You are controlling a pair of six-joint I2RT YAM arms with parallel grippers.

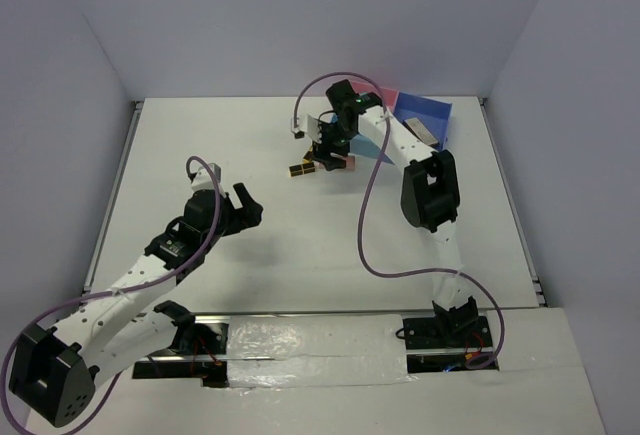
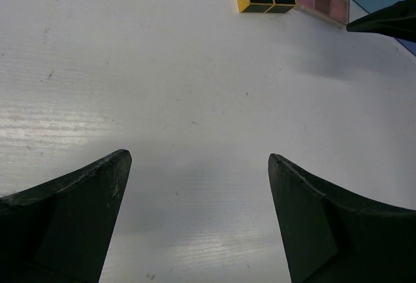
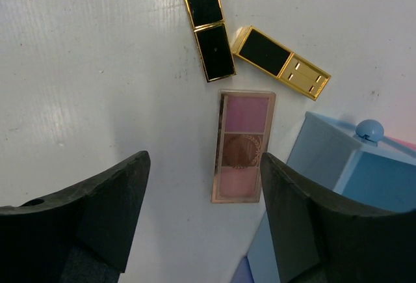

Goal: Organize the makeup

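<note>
- Two pincers hang over the white table (image 1: 300,255). My left pincer (image 2: 198,158) and right pincer (image 3: 203,166) are both spread wide, gripping nothing.
- Blue box (image 3: 338,159) sits just beside the palette, at its four o'clock.
- Pink-brown palette (image 3: 242,145) lies flat below my right pincer.
- Black-and-gold lipsticks (image 3: 207,23) (image 3: 281,60) lie at its twelve o'clock.
</note>
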